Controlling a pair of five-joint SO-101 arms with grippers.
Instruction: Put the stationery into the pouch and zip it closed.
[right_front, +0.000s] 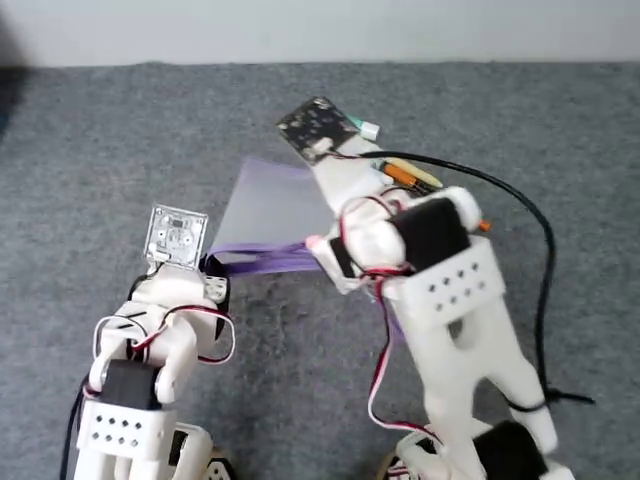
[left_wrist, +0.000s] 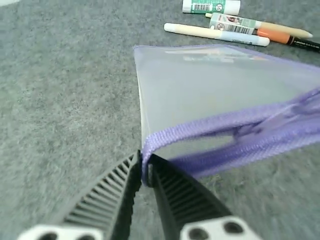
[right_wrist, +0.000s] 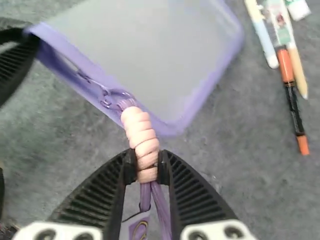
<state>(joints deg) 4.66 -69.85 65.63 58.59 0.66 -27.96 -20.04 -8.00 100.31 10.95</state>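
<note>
A translucent pouch (right_front: 272, 205) with purple trim is held up over the grey mat (right_front: 110, 150). My left gripper (left_wrist: 145, 176) is shut on the pouch (left_wrist: 220, 95) corner at the end of its zipper band (left_wrist: 235, 135). My right gripper (right_wrist: 146, 169) is shut on the pink wrapped zipper pull (right_wrist: 140, 137), which hangs from the slider ring (right_wrist: 111, 98) on the pouch (right_wrist: 145, 55). Several pens and a glue stick (left_wrist: 211, 6) lie on the mat beyond the pouch; pens (right_wrist: 285, 65) show beside it, and an orange pen (right_front: 405, 176) peeks out by the right arm.
A small dark circuit board (right_front: 315, 125) on the right arm's wrist juts over the pouch's far side. A black cable (right_front: 535, 260) curves along the right arm. Open grey mat stretches to the left and the far right.
</note>
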